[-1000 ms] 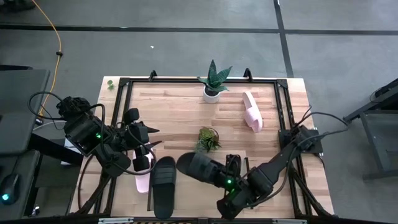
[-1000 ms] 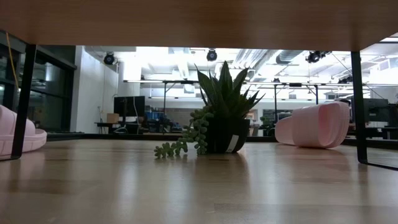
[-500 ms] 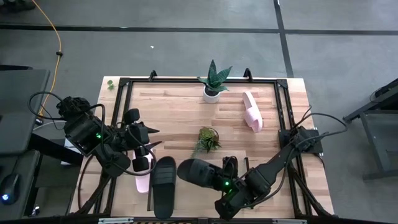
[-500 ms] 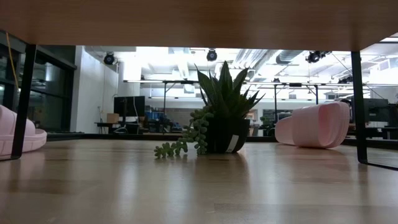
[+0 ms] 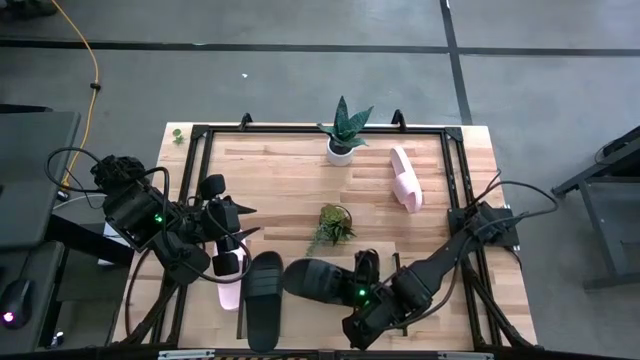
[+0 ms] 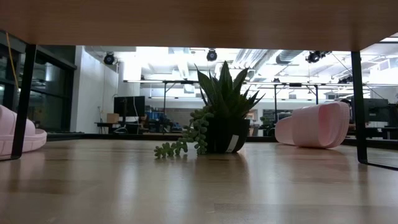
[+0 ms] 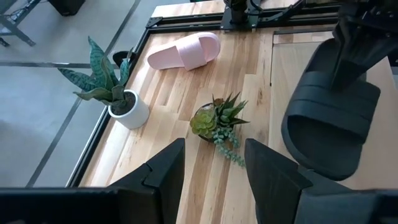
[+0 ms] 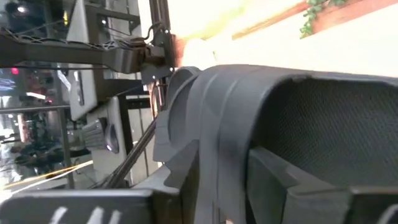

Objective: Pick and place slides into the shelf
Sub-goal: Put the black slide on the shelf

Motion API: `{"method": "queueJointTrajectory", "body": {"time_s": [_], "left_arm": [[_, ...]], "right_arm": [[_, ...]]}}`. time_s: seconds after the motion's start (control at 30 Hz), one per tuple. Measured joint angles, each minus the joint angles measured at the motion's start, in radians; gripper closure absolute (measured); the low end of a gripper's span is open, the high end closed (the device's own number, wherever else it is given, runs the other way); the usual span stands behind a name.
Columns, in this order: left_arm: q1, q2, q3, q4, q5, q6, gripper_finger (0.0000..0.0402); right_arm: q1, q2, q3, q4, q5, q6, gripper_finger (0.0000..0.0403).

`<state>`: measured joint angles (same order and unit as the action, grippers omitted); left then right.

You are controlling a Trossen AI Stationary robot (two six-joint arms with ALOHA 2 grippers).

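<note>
The right gripper (image 5: 352,283), at the table's six o'clock, is clasping a black slide (image 5: 318,279), jaws partly apart. Beside it, at nine o'clock, another black slide (image 5: 264,300) is lying. The left gripper (image 5: 235,250) is hovering open over a pink slide (image 5: 229,290). Two plants (image 5: 333,224) are standing beyond, another pink slide (image 5: 405,179) at two o'clock.

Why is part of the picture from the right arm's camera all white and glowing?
In the right wrist view, glare washes out the tabletop behind the black slide, which sits very close and looks soft; in the low view, bright ceiling lights leave the potted plant dark against them.
</note>
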<state>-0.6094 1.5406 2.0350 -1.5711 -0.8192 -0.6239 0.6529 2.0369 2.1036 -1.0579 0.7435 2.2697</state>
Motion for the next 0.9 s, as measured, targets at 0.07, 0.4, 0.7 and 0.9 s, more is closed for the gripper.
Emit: {"method": "queueJointTrajectory", "body": {"time_s": [0.07, 0.4, 0.7, 0.9], "left_arm": [[0.000, 0.000, 0.000, 0.000, 0.000, 0.000, 0.0247], [0.000, 0.000, 0.000, 0.000, 0.000, 0.015, 0.0247], [0.000, 0.000, 0.000, 0.000, 0.000, 0.018, 0.0247], [0.000, 0.000, 0.000, 0.000, 0.000, 0.017, 0.0247]], "right_arm": [[-0.005, 0.000, 0.000, -0.006, -0.023, -0.001, 0.0296], [-0.005, 0.000, 0.000, -0.057, -0.146, -0.012, 0.0296], [-0.027, 0.000, 0.000, -0.064, -0.187, -0.054, 0.0295], [-0.043, -0.002, -0.001, -0.070, -0.241, -0.100, 0.0295]]}}
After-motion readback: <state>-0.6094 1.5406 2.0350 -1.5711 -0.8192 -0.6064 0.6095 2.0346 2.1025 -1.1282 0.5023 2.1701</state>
